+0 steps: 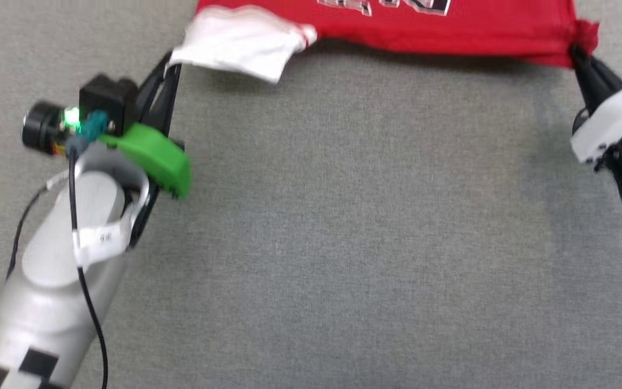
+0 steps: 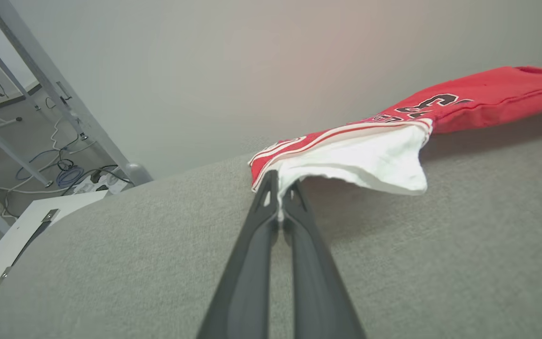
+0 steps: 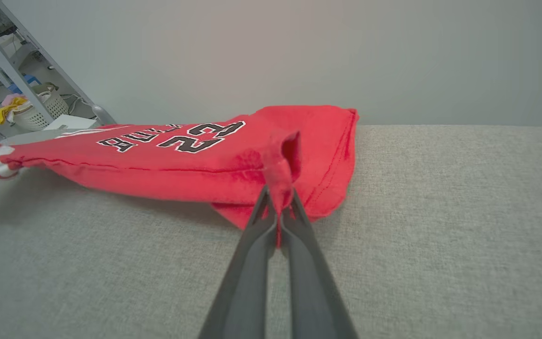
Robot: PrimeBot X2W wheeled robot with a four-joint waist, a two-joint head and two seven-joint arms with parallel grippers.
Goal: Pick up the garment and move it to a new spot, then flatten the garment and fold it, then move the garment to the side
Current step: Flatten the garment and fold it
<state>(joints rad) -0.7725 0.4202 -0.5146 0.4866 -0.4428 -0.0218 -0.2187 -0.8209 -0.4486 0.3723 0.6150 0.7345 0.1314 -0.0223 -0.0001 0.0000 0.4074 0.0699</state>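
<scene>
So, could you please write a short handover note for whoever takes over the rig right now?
Left end effector: shut on the white sleeve.
Right end effector: shut on a red corner.
Garment: stretched between them, near edge raised off the grey surface, number 23 facing up.
Done: both grasps.
Left: lay it flat, fold, move it aside.

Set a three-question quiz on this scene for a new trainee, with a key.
1. True or false: the left pincer grips the garment by its white sleeve.
2. The right pincer is shut on: A) red cloth, B) white cloth, C) nothing.
3. Fill in: the number printed on the garment is ___.
Key: 1 true; 2 A; 3 23.
</scene>
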